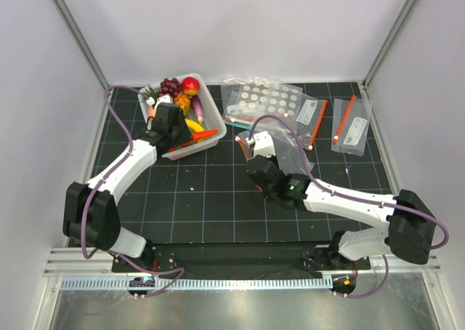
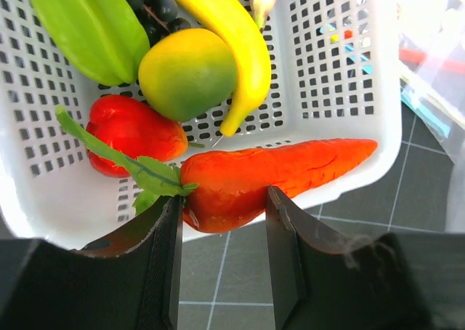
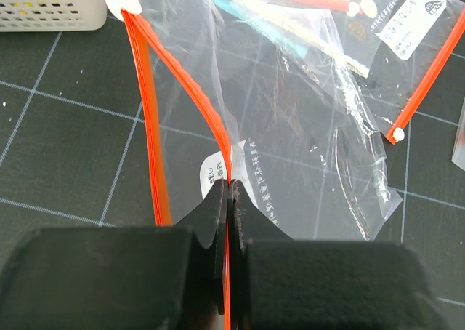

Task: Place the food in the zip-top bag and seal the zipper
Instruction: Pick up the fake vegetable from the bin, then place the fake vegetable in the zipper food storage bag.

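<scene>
An orange carrot [image 2: 290, 170] with green leaves lies across the front rim of the white slotted basket [image 2: 341, 68]. My left gripper [image 2: 221, 199] is shut on the carrot's thick end, one finger on each side. More food sits in the basket: a yellow banana [image 2: 232, 39], a green-yellow round fruit [image 2: 185, 72], a red piece [image 2: 131, 130] and a green piece [image 2: 91, 21]. The clear zip-top bag [image 3: 290, 126] is held up over the mat with its mouth spread. My right gripper [image 3: 229, 184] is shut on one lip of the orange-red zipper [image 3: 196, 90]; the other lip [image 3: 149, 141] runs apart to the left.
The basket [image 1: 211, 108] stands at the back left of the black grid mat. A clear bag with white dots [image 1: 265, 97] and two labelled bags [image 1: 312, 115] [image 1: 352, 126] lie at the back right. White walls and metal posts enclose the table.
</scene>
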Motion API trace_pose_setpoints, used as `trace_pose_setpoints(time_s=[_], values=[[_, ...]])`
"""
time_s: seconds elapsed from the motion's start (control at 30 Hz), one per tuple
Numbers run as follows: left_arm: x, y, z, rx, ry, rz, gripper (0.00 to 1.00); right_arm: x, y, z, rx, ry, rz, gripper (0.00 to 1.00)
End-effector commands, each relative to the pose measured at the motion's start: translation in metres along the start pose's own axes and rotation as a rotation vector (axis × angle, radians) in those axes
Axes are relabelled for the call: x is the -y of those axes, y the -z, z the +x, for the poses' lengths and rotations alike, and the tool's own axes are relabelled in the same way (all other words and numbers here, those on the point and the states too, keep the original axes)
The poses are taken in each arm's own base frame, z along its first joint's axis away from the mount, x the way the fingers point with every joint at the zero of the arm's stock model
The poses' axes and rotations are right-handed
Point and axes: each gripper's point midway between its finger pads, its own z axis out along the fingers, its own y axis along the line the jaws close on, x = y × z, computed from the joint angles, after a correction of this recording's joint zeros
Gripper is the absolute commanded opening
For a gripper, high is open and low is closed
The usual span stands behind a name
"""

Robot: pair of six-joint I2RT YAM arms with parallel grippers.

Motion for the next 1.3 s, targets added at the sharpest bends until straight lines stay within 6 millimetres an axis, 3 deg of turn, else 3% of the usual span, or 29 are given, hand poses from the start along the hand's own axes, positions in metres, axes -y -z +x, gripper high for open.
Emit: trace_pose_setpoints(time_s=[0.0, 0.17, 0.4, 0.7, 1.0, 1.27], values=[[0.008, 0.018, -0.024, 0.123, 0.016, 0.033, 0.07, 0.001, 0.005, -0.018, 0.061, -0.085, -0.01, 0.01], [0.026, 0.043, -0.018, 0.12, 0.029, 0.149, 0.04, 0.002, 0.008, -0.02, 0.063, -0.108, -0.026, 0.01], [0.06, 0.105, -0.015, 0.202, 0.012, 0.307, 0.04, 0.005, 0.011, -0.022, 0.064, -0.144, -0.032, 0.01], [0.108, 0.143, 0.019, 0.194, -0.065, 0.439, 0.04, 0.02, 0.022, -0.032, 0.068, -0.243, -0.041, 0.01], [0.143, 0.134, 0.051, 0.159, -0.193, 0.419, 0.03, 0.037, 0.03, -0.037, 0.099, -0.336, -0.052, 0.01], [0.146, 0.125, 0.053, 0.211, -0.288, 0.302, 0.01, 0.019, 0.031, -0.039, 0.09, -0.334, -0.158, 0.01]])
